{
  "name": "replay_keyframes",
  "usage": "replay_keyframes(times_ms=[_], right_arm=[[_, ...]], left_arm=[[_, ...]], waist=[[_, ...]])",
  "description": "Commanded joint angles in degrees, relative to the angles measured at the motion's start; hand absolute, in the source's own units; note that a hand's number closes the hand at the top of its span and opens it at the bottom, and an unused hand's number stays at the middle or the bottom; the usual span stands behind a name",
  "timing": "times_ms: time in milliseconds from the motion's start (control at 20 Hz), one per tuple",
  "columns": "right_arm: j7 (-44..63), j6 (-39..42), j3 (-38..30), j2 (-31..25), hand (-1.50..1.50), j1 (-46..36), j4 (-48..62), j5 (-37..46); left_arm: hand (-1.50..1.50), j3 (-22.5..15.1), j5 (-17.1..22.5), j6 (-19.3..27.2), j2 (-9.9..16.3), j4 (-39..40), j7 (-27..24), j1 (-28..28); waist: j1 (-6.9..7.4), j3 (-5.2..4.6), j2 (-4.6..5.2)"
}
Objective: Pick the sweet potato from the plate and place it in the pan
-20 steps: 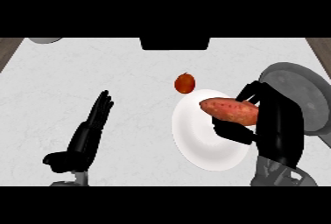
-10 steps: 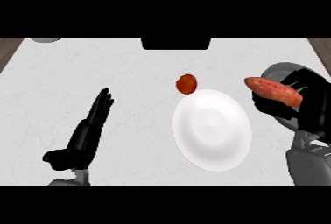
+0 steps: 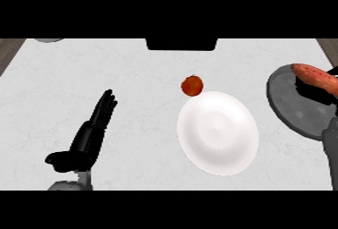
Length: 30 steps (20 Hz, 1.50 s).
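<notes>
The sweet potato (image 3: 315, 76), reddish-orange and long, is over the grey pan (image 3: 298, 107) at the right edge of the view. My right hand (image 3: 320, 92) is curled round it from below and partly cut off by the edge. The white plate (image 3: 218, 132) lies bare in the middle of the counter, left of the pan. My left hand (image 3: 89, 134) rests open at the lower left, fingers straight and pointing away.
A small red tomato (image 3: 192, 85) sits on the counter just beyond the plate's far rim. A dark object (image 3: 181, 44) stands at the counter's back edge, and a grey item (image 3: 48, 40) shows at the far left corner.
My right hand has carried the sweet potato off the plate and rightward, out over the pan. The plate now lies bare. The left hand has not moved.
</notes>
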Motion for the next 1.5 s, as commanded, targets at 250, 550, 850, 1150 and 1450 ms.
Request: replay_keyframes(times_ms=[250, 550, 850, 1150, 1450], right_arm=[[-20.41, -7.34, -9.31, -9.28, 1.5, -14.2, 32.57, -10.79], [-11.87, 15.73, -4.6, -13.92, -1.5, -15.02, 42.82, -7.76], [-22.96, 19.77, -9.41, -13.67, -1.5, -21.23, 52.29, -14.25], [-33.62, 11.56, -17.44, -11.59, -1.5, -21.64, 50.74, -22.03], [-36.53, 22.0, -22.88, -15.75, -1.5, -19.15, 51.07, -30.16]], left_arm=[[0.0, 1.73, 1.57, -2.23, 1.06, 0.92, -1.2, -0.05], [0.0, -0.81, -1.1, 0.43, -1.47, 1.18, -1.09, -1.01], [0.0, -1.06, -0.99, -0.5, -0.73, 0.57, 1.11, -1.07], [0.0, -2.65, -2.37, 1.42, -2.64, -0.66, 1.51, -0.78], [0.0, -1.55, -1.65, 1.68, -2.33, -2.55, 3.3, -0.46]], waist=[[0.73, 0.02, 0.2], [2.16, 0.04, 0.81], [2.02, 0.16, 0.75], [1.52, 0.22, 0.56], [-0.42, 0.01, -0.24]])
